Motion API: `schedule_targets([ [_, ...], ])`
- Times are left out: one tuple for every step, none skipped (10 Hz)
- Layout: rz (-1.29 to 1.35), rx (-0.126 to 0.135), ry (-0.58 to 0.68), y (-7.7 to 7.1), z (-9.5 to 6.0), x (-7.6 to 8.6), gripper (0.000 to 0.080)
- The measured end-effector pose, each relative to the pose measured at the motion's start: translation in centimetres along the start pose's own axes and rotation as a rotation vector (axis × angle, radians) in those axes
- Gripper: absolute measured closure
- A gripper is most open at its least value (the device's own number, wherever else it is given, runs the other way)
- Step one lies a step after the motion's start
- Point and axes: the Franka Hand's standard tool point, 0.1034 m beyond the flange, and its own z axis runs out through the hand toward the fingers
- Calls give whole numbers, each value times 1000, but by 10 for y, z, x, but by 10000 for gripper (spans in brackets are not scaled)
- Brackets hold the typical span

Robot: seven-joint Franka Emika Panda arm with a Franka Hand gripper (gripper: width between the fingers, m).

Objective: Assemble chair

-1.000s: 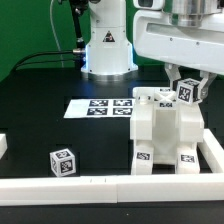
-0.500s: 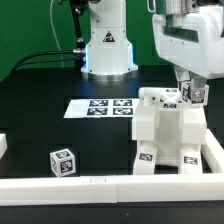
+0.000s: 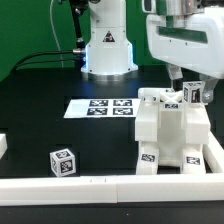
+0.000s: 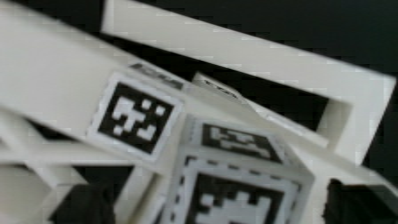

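Marker board [image 3: 100, 107] and loose tagged cube [image 3: 62, 161] lie on the worktop [image 3: 35, 115], clear of the chair [image 3: 165, 130]; the claw [image 3: 193, 97] straddles its upper tagged piece [image 3: 194, 91], grip indeterminate.

No words or numbers are legible. A dark triangular sign [image 3: 108, 42] marks the glossy white robot base [image 3: 94, 60] at twelve o'clock, its symbol too small to tell.

Cube [image 3: 62, 161] sits exterior view's left of chair [image 3: 165, 128].
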Motion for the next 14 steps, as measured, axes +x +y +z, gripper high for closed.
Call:
schedule_targets([
  [-194, 8, 5, -1, 1, -2, 160],
  [-312, 4, 2, -2, 3, -10, 160],
  [-373, 4, 2, -1, 3, -8, 152],
  [-430, 2, 4, -1, 3, -7, 152],
  [-518, 1, 4, -1, 3, -7, 151],
  [-615, -2, 7, -1, 3, -7, 151],
  [-882, -30, 36, -2, 3, -10, 151],
  [-924, -30, 41, -4, 3, -14, 151],
  [-872, -27, 39, -3, 4, -12, 179],
  [-859, -27, 39, -3, 4, -12, 179],
  [-828, -26, 39, -3, 4, -13, 359],
  [-748, -24, 39, -3, 4, -13, 359],
  [-643, -28, 35, -3, 4, -12, 527],
  [-554, -33, 33, -5, 4, -8, 524],
])
